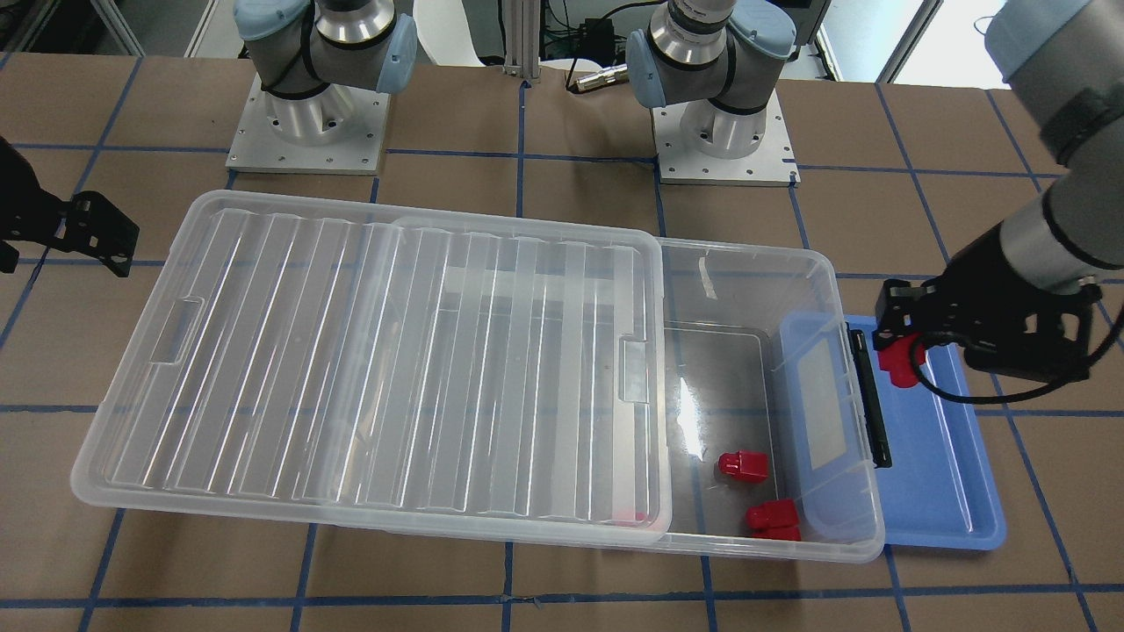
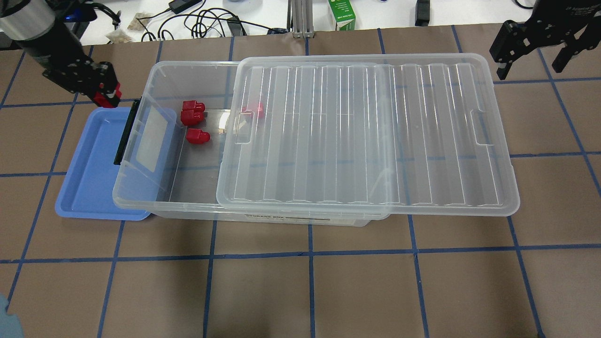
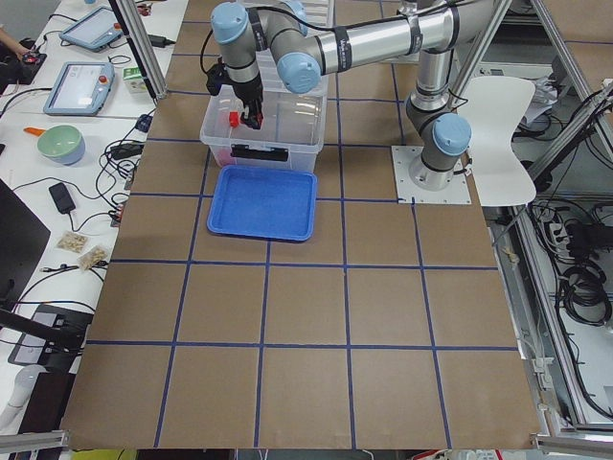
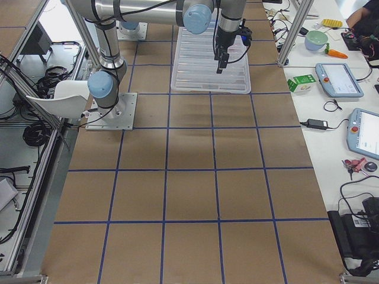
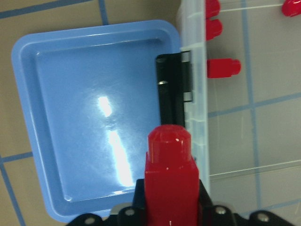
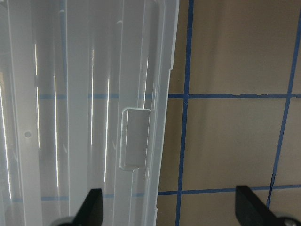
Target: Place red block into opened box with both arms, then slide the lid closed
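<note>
Brown table [image 2: 310, 281] with blue tape lines is where it all sits. Your clear box [image 2: 188, 211] lies long-ways across it. The lid [image 2: 366, 136] rests on top, pushed toward the robot's right, so there is a gap at the left end. That gap is the door for the blocks. Three other red blocks [image 2: 197, 136] lie on the box floor there, and one more shows dimly under the lid.

Your left gripper [image 2: 107, 94] is closed tight on the red block [image 5: 170, 165], with the narrow stub poking out past the fingers. It hangs over the blue tray [image 2: 89, 188], just beside the end of the box with the black bar [image 2: 126, 136]. The block is not over the gap yet.

Your right gripper [image 2: 530, 65] is spread wide and has nothing in it. It hangs above the table just past the far end of the lid, near the small dent [image 6: 136, 139] in it. It looks like it waits there so it can push the lid shut once the block is in.

Next, I think the block has to go over the box wall and drop into the gap. Take care: a low pass could bump the rim or the black bar.
</note>
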